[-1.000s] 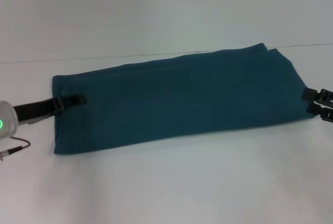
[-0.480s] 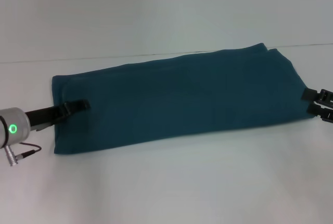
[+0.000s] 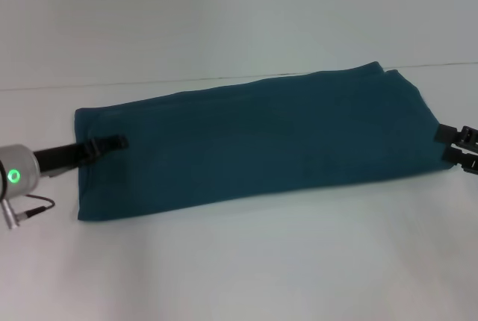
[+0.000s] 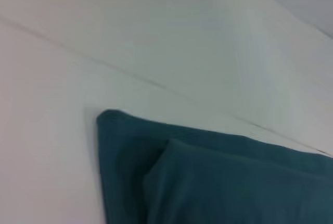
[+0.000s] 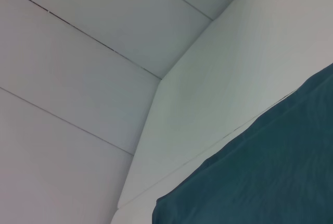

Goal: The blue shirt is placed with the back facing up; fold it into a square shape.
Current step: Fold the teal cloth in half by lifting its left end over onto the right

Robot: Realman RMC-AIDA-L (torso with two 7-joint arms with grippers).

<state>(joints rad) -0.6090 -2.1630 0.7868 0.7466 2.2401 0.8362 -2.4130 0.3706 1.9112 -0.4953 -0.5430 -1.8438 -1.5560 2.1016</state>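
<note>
I have the blue shirt lying on the desk as a long band. My left tool reaches over its left end, my right tool touches its right end; both are open. Next, I judge, comes pinching both ends and folding across.

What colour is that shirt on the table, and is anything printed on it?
The shirt is plain dark teal-blue, no print visible. The head view shows it best.

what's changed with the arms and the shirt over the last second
Only the left gripper shifted: it dipped slightly toward the near edge of the blue shirt, and is now a little lower than where it began, over the shirt's left end. The right gripper stayed at the right end, and the shirt lies unchanged.
</note>
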